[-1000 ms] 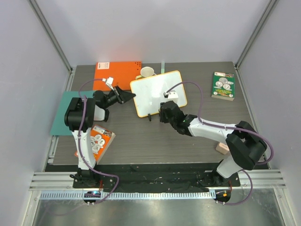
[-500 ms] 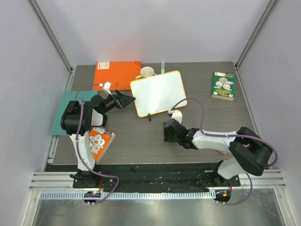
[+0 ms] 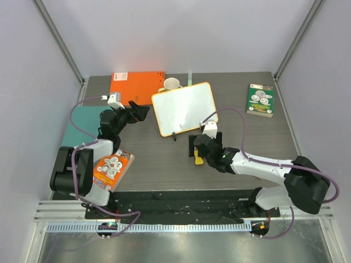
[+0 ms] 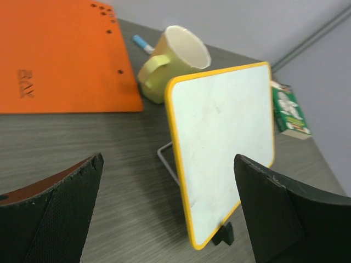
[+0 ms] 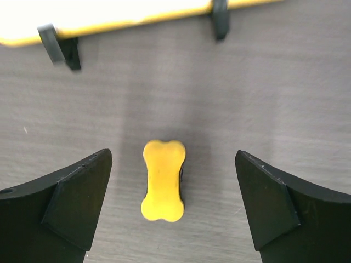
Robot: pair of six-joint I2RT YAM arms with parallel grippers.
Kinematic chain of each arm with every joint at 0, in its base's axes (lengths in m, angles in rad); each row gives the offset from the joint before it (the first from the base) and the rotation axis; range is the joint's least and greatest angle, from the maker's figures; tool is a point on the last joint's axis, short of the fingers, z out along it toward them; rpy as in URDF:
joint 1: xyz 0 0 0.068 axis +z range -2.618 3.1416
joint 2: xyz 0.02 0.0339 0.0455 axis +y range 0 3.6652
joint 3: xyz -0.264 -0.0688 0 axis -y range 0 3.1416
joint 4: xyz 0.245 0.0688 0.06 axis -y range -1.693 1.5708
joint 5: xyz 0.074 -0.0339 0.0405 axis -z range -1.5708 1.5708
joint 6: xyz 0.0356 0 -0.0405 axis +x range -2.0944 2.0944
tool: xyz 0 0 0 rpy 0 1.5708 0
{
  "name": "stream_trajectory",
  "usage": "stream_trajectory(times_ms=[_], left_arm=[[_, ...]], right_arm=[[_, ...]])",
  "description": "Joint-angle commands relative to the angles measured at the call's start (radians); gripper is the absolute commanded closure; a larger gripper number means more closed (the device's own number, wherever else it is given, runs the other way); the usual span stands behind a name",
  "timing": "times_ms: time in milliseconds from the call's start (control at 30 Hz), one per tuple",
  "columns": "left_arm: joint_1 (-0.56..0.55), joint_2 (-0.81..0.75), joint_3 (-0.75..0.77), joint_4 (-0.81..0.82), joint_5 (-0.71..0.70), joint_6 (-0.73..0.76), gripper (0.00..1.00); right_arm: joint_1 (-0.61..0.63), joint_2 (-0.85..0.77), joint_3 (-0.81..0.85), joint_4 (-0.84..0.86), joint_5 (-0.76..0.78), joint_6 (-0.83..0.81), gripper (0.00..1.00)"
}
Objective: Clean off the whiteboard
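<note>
At table left, L gripper (image 3: 140, 110) faces the whiteboard (image 3: 185, 108), fingers wide, holding nothing. Board stands tilted at centre, mug (image 4: 175, 60) just behind. R gripper (image 5: 172, 159), fingers wide, straddles the eraser (image 5: 163, 187) w/o gripping. Risk: if you drive either arm fwd, you may tip the board onto the mug.

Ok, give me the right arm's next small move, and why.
Probably lift the right gripper up and away from the eraser. Its jaws stand open, the eraser lies free on the table between them, and the whiteboard looks clean, so nothing seems left to wipe.
</note>
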Motion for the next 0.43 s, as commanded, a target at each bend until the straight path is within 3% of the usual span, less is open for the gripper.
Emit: stream_trajectory(times_ms=[0, 133, 200, 333, 400], left_arm=[[-0.054, -0.121, -0.013, -0.321, -0.255, 0.136, 0.0], [-0.114, -0.183, 0.03, -0.536, -0.379, 0.207, 0.0], [-0.125, -0.212, 0.022, -0.562, -0.425, 0.211, 0.0], [-0.125, -0.27, -0.056, -0.514, -0.45, 0.224, 0.0], [-0.125, -0.31, -0.073, -0.513, -0.486, 0.222, 0.0]], right_arm=[[-0.099, -0.101, 0.086, 0.015, 0.106, -0.095, 0.0], [-0.343, -0.173, 0.082, 0.054, -0.038, -0.155, 0.01], [-0.464, -0.208, 0.083, 0.061, -0.052, -0.199, 0.0], [-0.555, -0.271, 0.068, 0.09, 0.076, -0.267, 0.0], [-0.561, -0.36, -0.025, 0.247, 0.099, -0.314, 0.0]])
